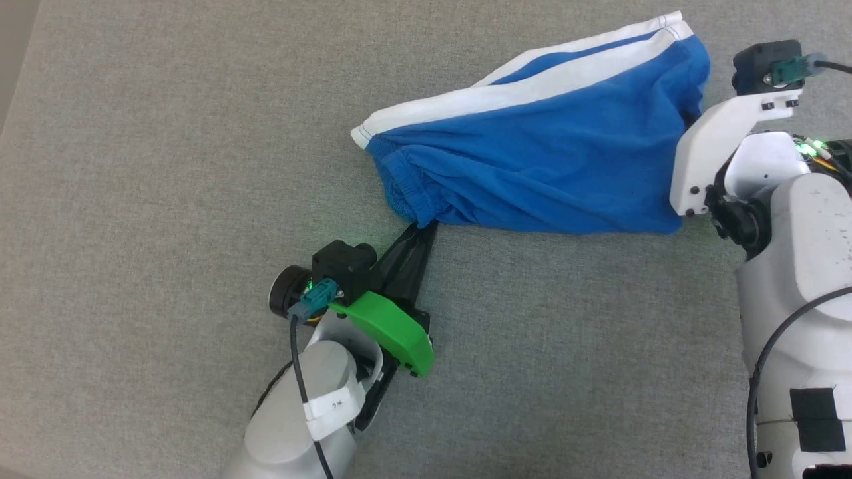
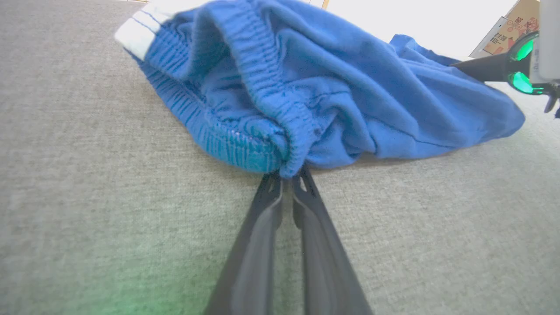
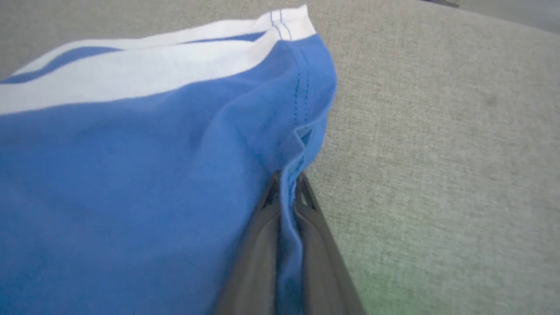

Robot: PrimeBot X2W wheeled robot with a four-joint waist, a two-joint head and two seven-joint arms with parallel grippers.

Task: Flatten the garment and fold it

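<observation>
The garment (image 1: pixel 539 156), blue shorts with a white stripe band, lies bunched on the grey cloth surface in the upper middle of the head view. My left gripper (image 1: pixel 423 229) is shut on its gathered waistband corner at the near left end; the left wrist view shows the elastic waistband (image 2: pixel 280 118) pinched between the fingertips (image 2: pixel 288 175). My right gripper (image 3: pixel 288 179) is shut on a fold of the garment's (image 3: pixel 131 175) hem, with blue fabric running down between the two fingers. In the head view the right arm (image 1: pixel 712 146) stands at the garment's right end, its fingers hidden under its own white mount.
The grey cloth surface (image 1: pixel 166 166) stretches wide to the left and in front of the garment. A cardboard box (image 2: pixel 509 30) shows beyond the surface's far edge in the left wrist view.
</observation>
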